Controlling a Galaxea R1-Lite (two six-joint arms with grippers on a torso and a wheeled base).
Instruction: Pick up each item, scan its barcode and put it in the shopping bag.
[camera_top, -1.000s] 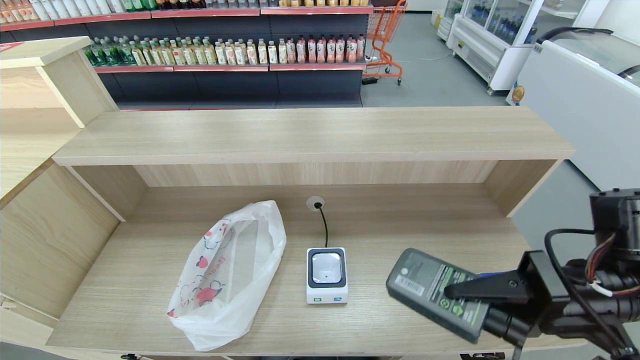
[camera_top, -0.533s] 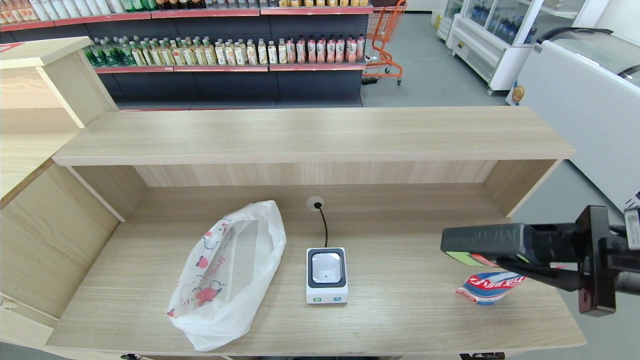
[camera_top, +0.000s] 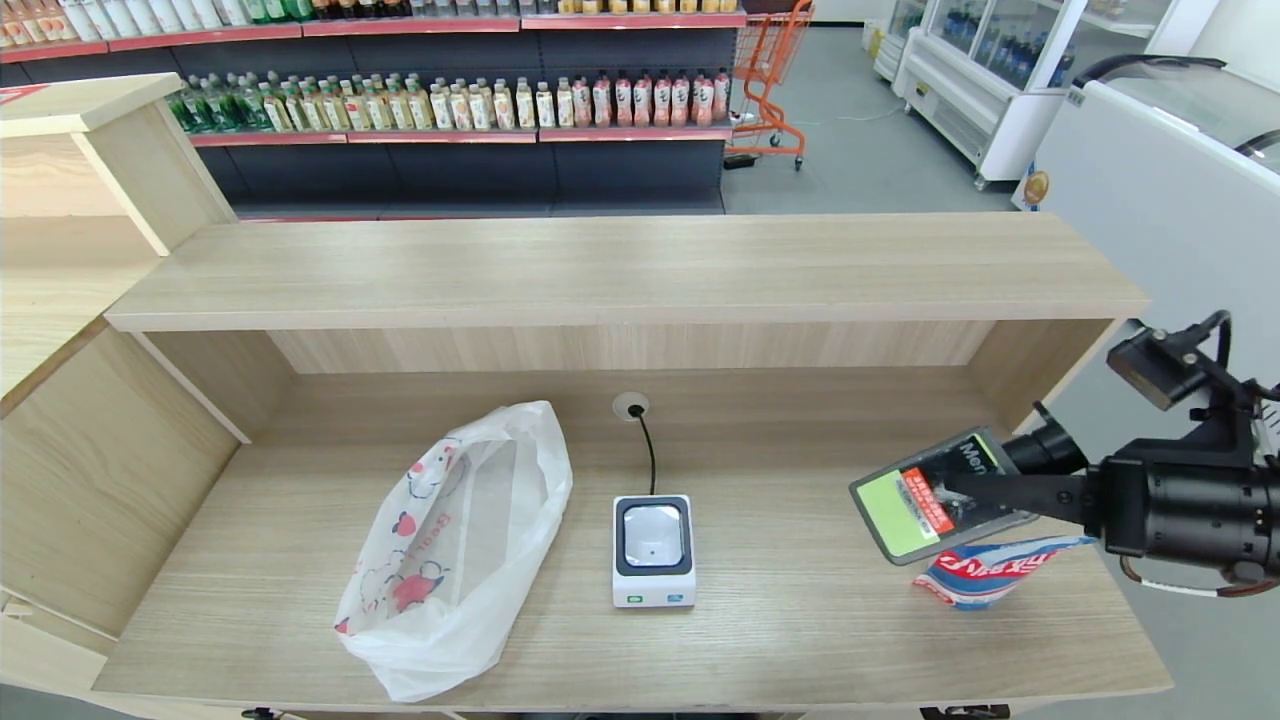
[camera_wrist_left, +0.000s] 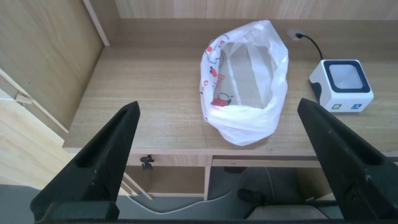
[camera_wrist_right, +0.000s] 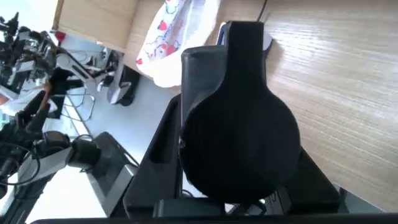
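Packet (camera_top: 900, 512), dark, clamped in right gripper (camera_top: 965, 492) above counter (camera_top: 780, 620), left gripper (camera_wrist_left: 217, 112) spread wide apart

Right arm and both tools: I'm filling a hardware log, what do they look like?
The right arm is matte black and cylindrical, with a boxy black camera on a bracket and a looping black cable. The right tool has slim tapered black fingers; the left tool has two broad wedge-shaped black fingers.
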